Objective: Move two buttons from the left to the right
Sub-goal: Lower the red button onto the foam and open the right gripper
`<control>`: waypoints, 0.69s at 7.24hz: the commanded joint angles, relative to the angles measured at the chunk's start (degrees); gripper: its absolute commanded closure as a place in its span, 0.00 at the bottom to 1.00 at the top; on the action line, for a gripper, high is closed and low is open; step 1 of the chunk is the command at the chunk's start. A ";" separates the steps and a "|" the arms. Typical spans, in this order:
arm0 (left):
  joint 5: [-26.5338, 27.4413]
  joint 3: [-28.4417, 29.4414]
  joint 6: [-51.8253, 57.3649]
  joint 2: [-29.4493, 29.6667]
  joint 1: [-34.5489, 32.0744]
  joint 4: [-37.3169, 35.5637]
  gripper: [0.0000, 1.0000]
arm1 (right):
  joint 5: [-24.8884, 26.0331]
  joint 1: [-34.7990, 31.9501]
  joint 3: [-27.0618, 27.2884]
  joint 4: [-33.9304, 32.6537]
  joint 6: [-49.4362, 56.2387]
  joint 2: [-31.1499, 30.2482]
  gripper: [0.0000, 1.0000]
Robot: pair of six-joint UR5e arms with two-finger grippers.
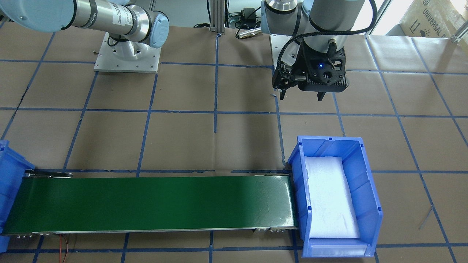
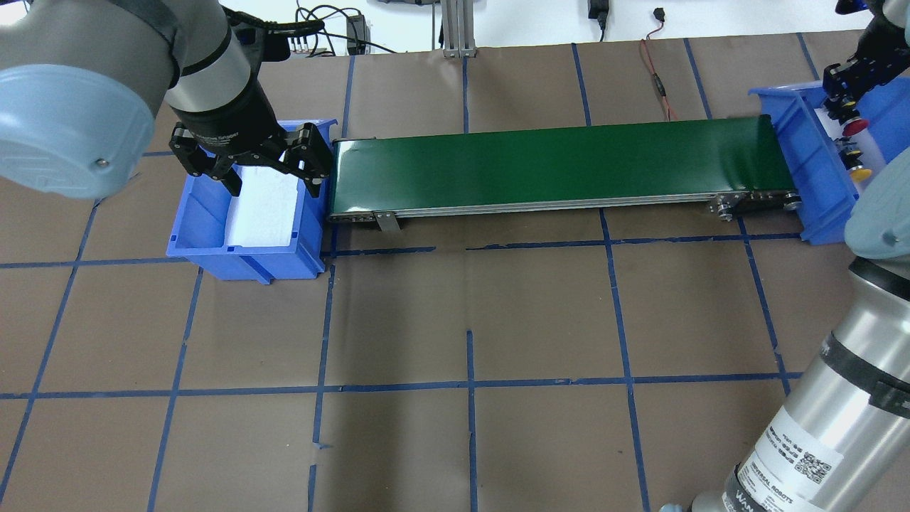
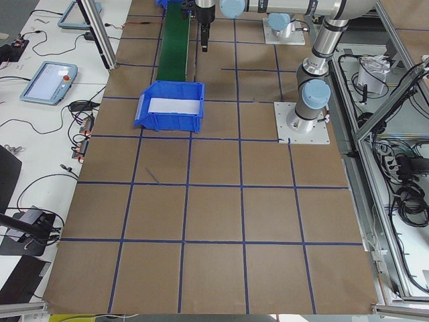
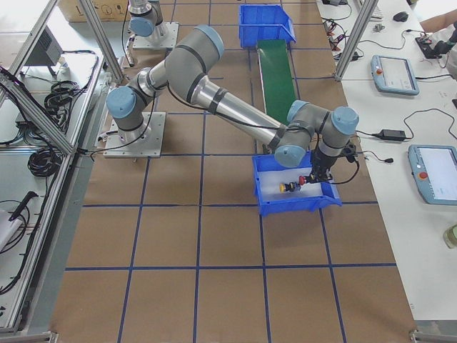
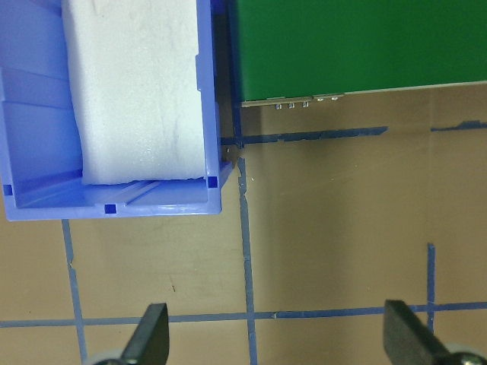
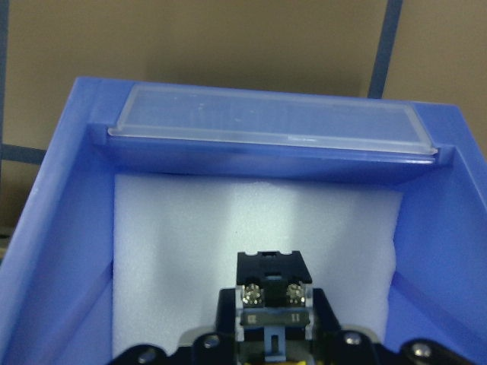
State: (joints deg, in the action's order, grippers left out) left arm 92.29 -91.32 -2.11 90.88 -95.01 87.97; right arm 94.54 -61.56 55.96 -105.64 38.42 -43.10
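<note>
Black fingers frame the right hand (image 6: 272, 328), which is drawn in narrow and clamped on the switch body of the red button (image 4: 305, 179). Its wrist view shows the two terminal screws of that body facing up between the jaws. The hand hangs inside the blue right bin (image 2: 817, 181), and the red cap sits low over the white foam pad (image 6: 190, 251) that lines the bin floor. The yellow button (image 2: 861, 173) lies on its side on the same foam, just beside the red one and apart from the fingers. A clear label strip runs along the bin's far wall in the wrist view.

One end of the green conveyor belt (image 2: 554, 163) reaches this bin, and the belt runs across the counter (image 2: 462, 306) of brown paper marked off with blue tape. Its surface is bare. Its other end meets the blue left bin (image 2: 245, 257), which holds only a white foam liner (image 2: 259, 206).

The left hand (image 5: 278, 340) hovers raised near that bin, its fingers spread wide with nothing between them. In its wrist view the fingertips frame taped brown paper, with the bin's corner and the belt's end further up the picture.
</note>
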 commanded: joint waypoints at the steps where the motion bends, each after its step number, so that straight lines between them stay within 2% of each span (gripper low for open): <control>1: 0.00 0.00 0.00 0.00 0.00 0.01 0.00 | 0.12 0.04 -0.50 -0.18 -0.18 1.08 0.89; 3: 0.00 0.00 0.00 0.00 0.00 0.01 0.00 | 0.29 0.04 -0.50 -1.22 -0.62 1.70 0.88; 5: 0.00 0.00 0.00 0.00 0.00 0.01 0.00 | 0.38 0.04 -0.59 -1.32 -1.14 1.97 0.81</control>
State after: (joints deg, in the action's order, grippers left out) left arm 92.29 -91.32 -2.11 90.88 -95.01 87.98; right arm 94.88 -61.52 55.56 -106.74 37.71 -41.23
